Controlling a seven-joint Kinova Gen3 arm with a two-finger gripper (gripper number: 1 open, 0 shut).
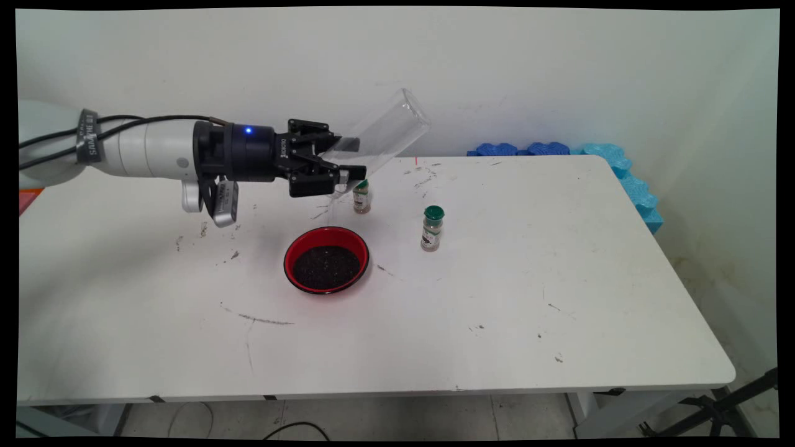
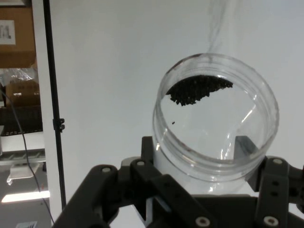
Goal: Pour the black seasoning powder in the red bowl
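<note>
While tilted above bowl (image 1: 327, 267) | gripper (image 1: 348, 158) clamps clear jar (image 1: 380, 136) | seemingly dark grains inside

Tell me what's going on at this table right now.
The white Kinova arm's gripper is shut on a clear plastic jar, holding it tilted in the air above the table. The hand view shows a small clump of dark grains left inside the jar. Below and in front sits a red bowl filled with the same dark grains. Two small green-capped spice jars stand nearby, one just beneath the gripper, the other to the bowl's right.
</note>
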